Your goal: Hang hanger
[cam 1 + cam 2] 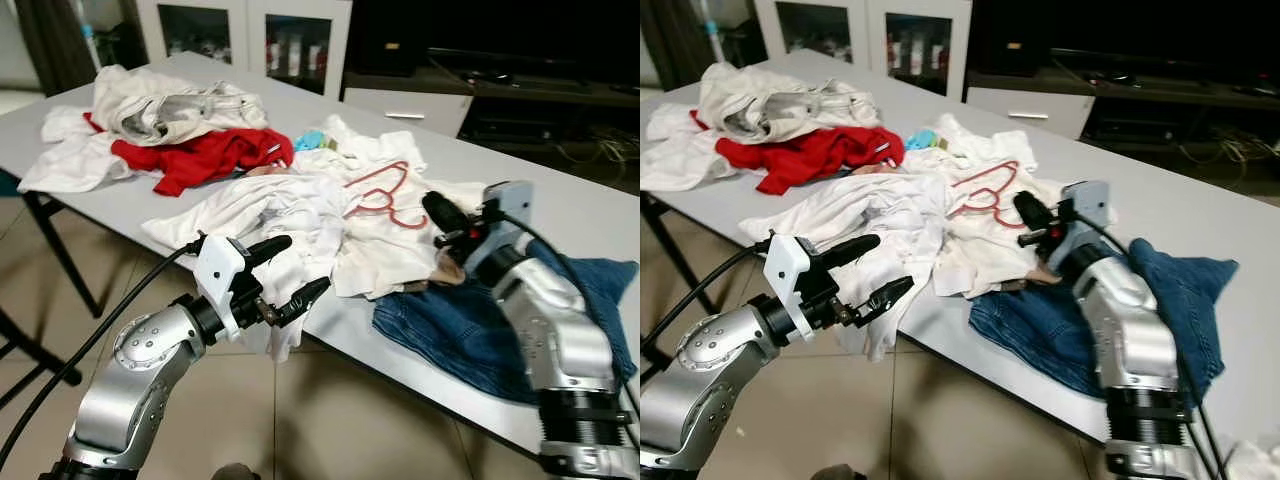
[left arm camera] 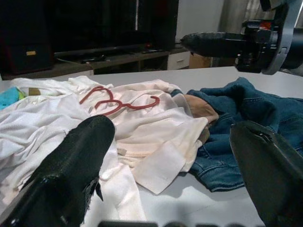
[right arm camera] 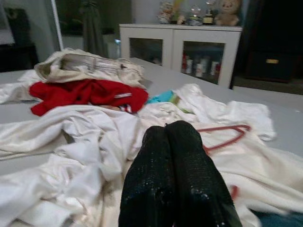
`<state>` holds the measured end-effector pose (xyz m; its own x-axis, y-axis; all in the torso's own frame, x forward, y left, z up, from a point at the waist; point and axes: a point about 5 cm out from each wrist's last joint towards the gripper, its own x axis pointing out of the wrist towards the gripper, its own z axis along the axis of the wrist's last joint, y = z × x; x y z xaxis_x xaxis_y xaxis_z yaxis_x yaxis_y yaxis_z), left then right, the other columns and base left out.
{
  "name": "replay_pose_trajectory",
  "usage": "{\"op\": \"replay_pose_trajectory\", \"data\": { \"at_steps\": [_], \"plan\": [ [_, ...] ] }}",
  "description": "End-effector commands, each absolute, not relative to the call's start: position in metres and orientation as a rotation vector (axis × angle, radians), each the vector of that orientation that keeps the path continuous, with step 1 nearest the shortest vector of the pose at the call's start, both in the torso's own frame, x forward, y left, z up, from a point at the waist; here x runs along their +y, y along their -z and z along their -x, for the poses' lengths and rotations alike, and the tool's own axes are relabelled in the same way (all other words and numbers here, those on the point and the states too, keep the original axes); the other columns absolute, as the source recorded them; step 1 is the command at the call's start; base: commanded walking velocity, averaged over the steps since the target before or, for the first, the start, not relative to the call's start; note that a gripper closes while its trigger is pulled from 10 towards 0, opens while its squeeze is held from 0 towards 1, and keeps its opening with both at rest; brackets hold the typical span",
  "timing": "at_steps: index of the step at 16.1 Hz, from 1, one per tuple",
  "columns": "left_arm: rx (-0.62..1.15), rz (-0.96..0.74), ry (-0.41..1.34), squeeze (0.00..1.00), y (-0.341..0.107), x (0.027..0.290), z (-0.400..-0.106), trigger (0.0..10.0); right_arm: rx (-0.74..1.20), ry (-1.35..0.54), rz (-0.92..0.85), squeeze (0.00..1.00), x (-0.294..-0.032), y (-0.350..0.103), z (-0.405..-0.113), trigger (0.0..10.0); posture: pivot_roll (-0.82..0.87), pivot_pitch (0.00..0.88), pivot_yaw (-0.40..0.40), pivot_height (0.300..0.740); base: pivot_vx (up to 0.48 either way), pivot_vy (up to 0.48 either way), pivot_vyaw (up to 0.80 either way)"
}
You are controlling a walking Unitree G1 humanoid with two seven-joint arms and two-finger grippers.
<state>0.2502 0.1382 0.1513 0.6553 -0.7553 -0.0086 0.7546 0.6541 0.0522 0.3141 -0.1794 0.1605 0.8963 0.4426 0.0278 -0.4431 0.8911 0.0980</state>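
Hanger (image 1: pixel 380 196) red, flat atop white shirt (image 1: pixel 300 215) mid-tabletop (image 1: pixel 600 215), ungrasped; right gripper (image 1: pixel 445 213) closed, empty, just beside it; left gripper (image 1: pixel 290 270) wide open, empty, at table edge; advise opening before approach.

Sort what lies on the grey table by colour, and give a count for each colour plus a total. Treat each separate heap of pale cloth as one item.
Red: 2, the red hanger and the red garment
Blue: 2, the denim jeans and a small light-blue item
White or cream: 2, the far cloth heap and the near cloth heap
Total: 6
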Motion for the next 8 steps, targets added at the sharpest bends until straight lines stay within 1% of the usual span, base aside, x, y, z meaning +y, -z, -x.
{"op": "replay_pose_trajectory", "data": {
  "at_steps": [1,5,8],
  "plan": [
    [-0.019,-0.062,0.86,0.0,-0.1515,0.1364,-0.2522,10.0,-0.004,-0.447,-0.085,0.0,-0.1826,-0.1659,-0.3149,10.0,0.06,0.0,-0.075,0.74,0.0,0.0,0.0],
    [-0.002,-0.058,0.85,0.0,-0.1483,0.1362,-0.2501,10.0,0.004,-0.438,-0.061,0.0,-0.1841,-0.1692,-0.3207,10.0,0.07,0.0,-0.076,0.74,0.0,0.0,0.0],
    [0.013,-0.054,0.844,0.0,-0.1481,0.138,-0.2511,10.0,0.059,-0.527,0.0,0.0,-0.1785,-0.1657,-0.322,10.0,0.07,0.0,-0.071,0.74,0.0,0.0,0.0]
  ]
}}
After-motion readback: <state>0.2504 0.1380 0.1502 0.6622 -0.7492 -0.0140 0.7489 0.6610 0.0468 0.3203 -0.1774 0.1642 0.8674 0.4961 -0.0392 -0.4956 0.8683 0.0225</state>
